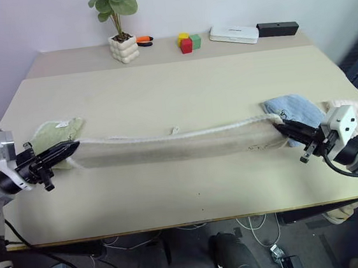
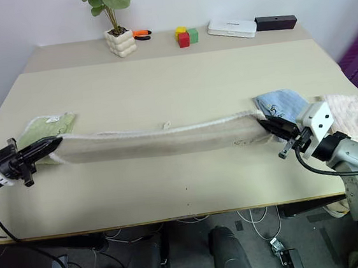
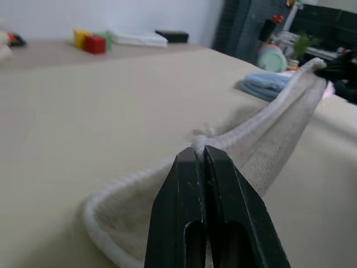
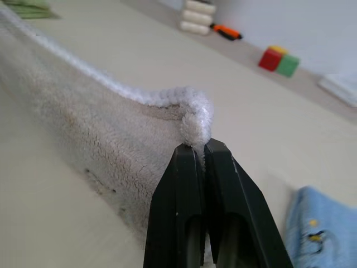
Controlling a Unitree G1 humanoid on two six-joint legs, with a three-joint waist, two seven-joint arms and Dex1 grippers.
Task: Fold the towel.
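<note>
- The left pincer (image 1: 71, 148) is seen clamped tight on one end of the towel (image 1: 174, 144); in the left wrist view its two black fingers (image 3: 184, 218) are pressed together with the whitish edging pinched between them.
- The right pincer (image 1: 282, 127) is likewise closed on the opposite end, where a corner of the edging is nipped between its fingers (image 4: 223, 223).
- The towel is stretched between the two pincers as a long, narrow band with a slight sag in the middle, low over the worktop (image 1: 174, 89) near its front edge.
- Its long axis runs from side to side, from one pincer to the other; each arm holds its own end, so neither is nearer.
- The next fold is judged to depend on this axis: either both ends are carried together, or the band is laid down.
- One beige towel is counted, plus one folded green towel (image 1: 56, 131) behind the left pincer and one folded blue towel (image 1: 295, 109) behind the right.
- Two pincers are counted.
</note>
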